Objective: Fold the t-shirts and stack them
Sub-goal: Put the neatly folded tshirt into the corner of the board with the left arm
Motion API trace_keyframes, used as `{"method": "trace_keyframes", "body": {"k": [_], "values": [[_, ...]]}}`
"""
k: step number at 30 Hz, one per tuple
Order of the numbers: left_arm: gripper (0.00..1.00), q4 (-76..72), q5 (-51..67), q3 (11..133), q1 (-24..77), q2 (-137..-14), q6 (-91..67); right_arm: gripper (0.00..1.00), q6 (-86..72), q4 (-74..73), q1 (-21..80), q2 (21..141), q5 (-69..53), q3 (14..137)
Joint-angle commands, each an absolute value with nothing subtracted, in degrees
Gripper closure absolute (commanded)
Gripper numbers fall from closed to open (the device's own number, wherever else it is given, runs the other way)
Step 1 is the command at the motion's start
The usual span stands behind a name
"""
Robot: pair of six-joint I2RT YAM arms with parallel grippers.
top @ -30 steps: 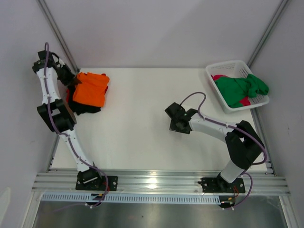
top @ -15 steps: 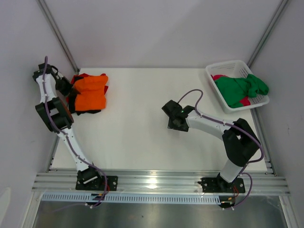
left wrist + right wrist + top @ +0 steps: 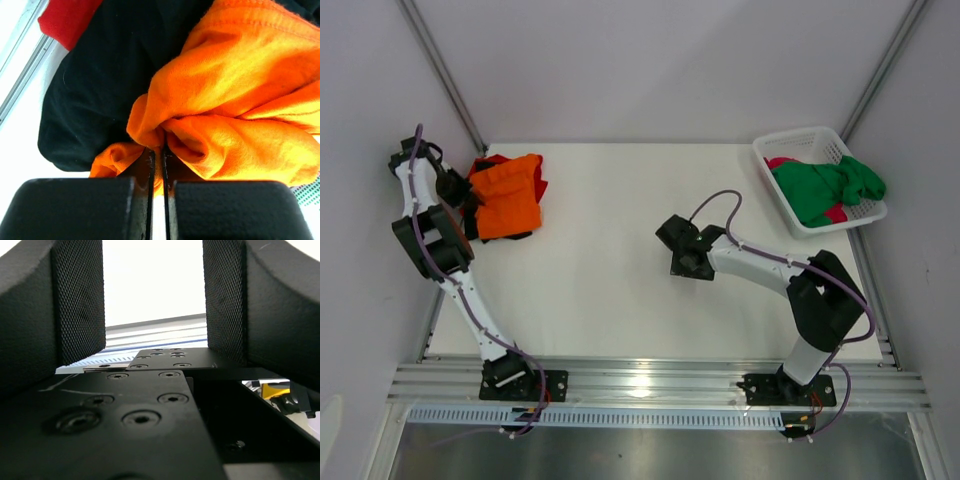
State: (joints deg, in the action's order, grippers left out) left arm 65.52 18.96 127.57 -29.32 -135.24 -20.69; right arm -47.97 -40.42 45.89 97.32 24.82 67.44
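— So, where's the orange t-shirt (image 3: 508,195)?
— Heaped on the black t-shirt (image 3: 100,85) and red t-shirt (image 3: 65,20) at the table's (image 3: 610,300) far left corner. The left gripper (image 3: 157,150) pinches a fold of it, jaws pressed together.
— And the right gripper (image 3: 154,305)?
— Fingers (image 3: 80,300) spread, nothing between them, over the table's middle. The green t-shirt (image 3: 825,190) and pink t-shirt (image 3: 780,163) lie in the basket (image 3: 810,135) at the far right corner.

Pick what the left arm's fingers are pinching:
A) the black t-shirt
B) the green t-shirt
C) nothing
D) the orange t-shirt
D: in the left wrist view the left fingers are closed on a bunched fold of the orange t-shirt, which lies over the black t-shirt.
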Motion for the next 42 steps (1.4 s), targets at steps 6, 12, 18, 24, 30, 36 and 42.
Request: {"method": "trace_keyframes", "body": {"k": [6, 12, 18, 24, 30, 36, 42], "values": [[1.00, 58.1, 15.7, 129.2, -30.6, -125.7, -22.0, 0.41, -48.3, -41.4, 47.4, 99.8, 25.8, 70.3], [0.99, 59.8, 10.4, 131.4, -30.7, -125.3, -21.2, 0.41, -47.7, -41.5, 47.5, 100.5, 25.8, 71.4], [0.99, 59.9, 7.7, 133.1, -30.7, -124.9, -20.7, 0.41, -47.7, -41.8, 47.6, 101.3, 25.6, 71.5], [0.99, 59.6, 8.7, 133.9, -30.7, -124.1, -21.0, 0.41, -47.7, -41.3, 47.7, 102.0, 25.1, 71.6], [1.00, 58.7, 8.0, 136.1, -30.7, -123.5, -20.5, 0.41, -47.6, -40.7, 48.0, 103.4, 23.9, 72.1], [0.99, 59.5, 8.1, 139.1, -30.7, -125.3, -21.5, 0.41, -47.3, -40.6, 48.3, 104.1, 23.5, 72.5], [0.99, 58.8, 5.9, 139.0, -30.8, -125.1, -21.6, 0.41, -47.0, -40.5, 48.3, 104.5, 23.2, 72.2]]}}
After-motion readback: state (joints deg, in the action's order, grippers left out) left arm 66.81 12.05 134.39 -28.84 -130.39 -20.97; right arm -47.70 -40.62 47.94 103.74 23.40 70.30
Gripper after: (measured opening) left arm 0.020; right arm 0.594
